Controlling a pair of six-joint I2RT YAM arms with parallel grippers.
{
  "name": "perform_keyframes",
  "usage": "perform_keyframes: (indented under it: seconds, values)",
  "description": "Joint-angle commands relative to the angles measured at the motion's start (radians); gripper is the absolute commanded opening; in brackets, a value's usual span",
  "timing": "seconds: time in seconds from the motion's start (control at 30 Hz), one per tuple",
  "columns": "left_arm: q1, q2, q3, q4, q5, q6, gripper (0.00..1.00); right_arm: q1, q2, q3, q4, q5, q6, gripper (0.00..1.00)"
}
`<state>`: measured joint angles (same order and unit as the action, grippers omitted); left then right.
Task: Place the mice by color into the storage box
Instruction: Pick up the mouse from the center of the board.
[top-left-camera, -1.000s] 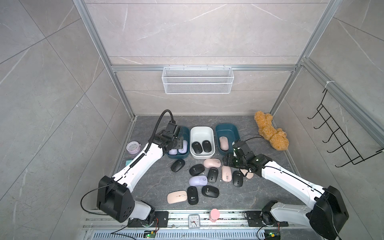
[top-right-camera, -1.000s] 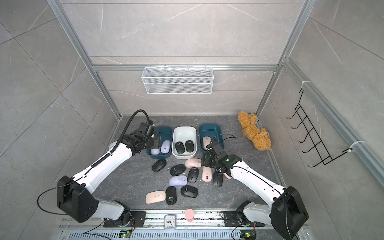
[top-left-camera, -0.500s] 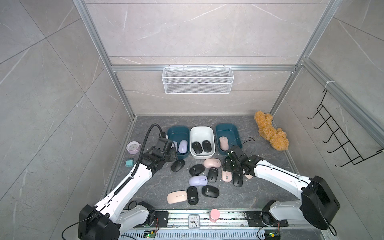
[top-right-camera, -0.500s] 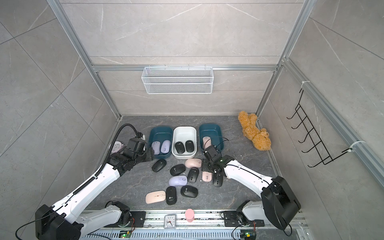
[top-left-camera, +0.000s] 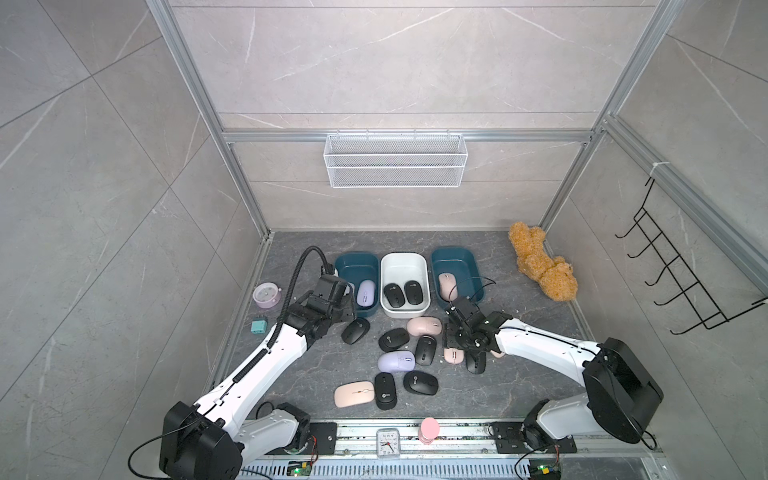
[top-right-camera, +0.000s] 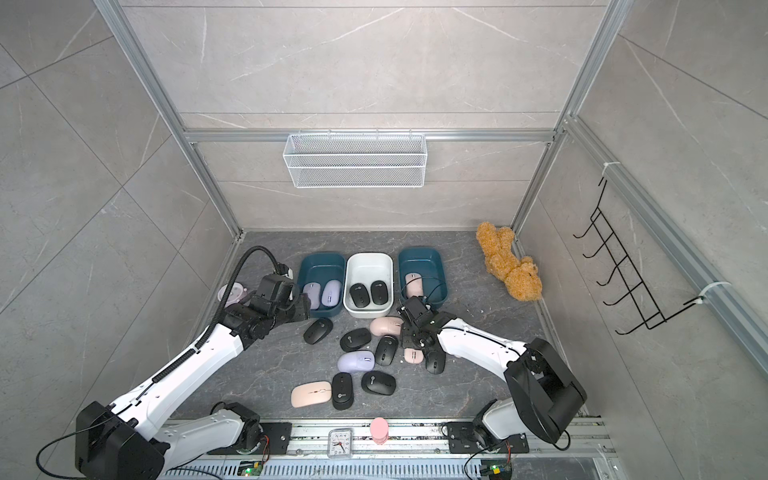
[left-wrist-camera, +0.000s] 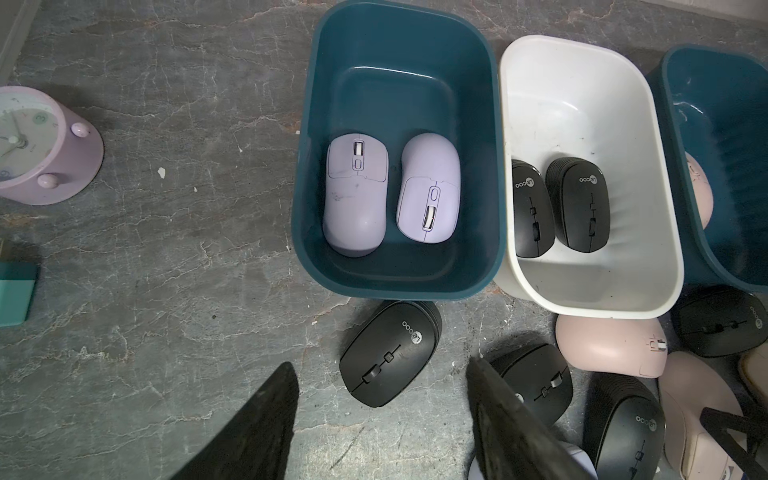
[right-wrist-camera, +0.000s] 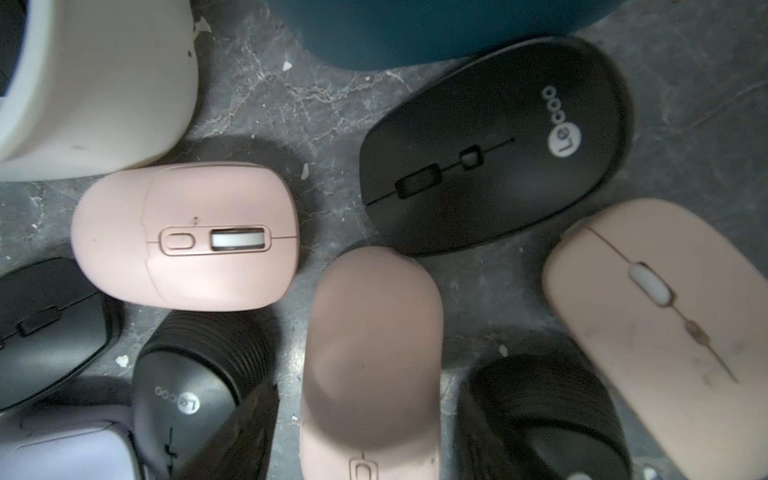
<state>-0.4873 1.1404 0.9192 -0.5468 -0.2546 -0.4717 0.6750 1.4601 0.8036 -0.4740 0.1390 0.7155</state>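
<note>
Both top views are bright and even: diffuse overhead light, only short soft shadows under the loose mice (top-left-camera: 394, 360). The wide-angle lens splays the frame posts (top-left-camera: 203, 108) outward toward the edges. Left wrist view is sharp, with mild glare inside the teal bin (left-wrist-camera: 399, 83) ahead of the left gripper (left-wrist-camera: 380, 365); its fingers (left-wrist-camera: 257, 428) read as near-black silhouettes. Right wrist view is dimmer and soft throughout. The pink mouse (right-wrist-camera: 374, 353) just below the right gripper (top-left-camera: 456, 337) is blurred, with heavy shadow around it.

Left wrist view: alarm clock (left-wrist-camera: 50, 158) and teal bin (left-wrist-camera: 731, 174) are cut off by the frame edge; the pink mouse (left-wrist-camera: 700, 191) within is half hidden by its wall. In a top view, the jaws of the right gripper (top-left-camera: 454, 343) are too small to be read.
</note>
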Motion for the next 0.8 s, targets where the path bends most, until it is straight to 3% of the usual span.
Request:
perform_keyframes:
  seconds: [0.0, 0.77]
  values:
    - [0.004, 0.006, 0.004, 0.025, 0.006, 0.013, 0.67, 0.01, 0.03, -0.014, 0.011, 0.021, 0.018, 0.7]
    - [0.004, 0.058, 0.014, 0.029, 0.017, 0.002, 0.67, 0.026, 0.094, -0.031, 0.048, 0.024, 0.029, 0.64]
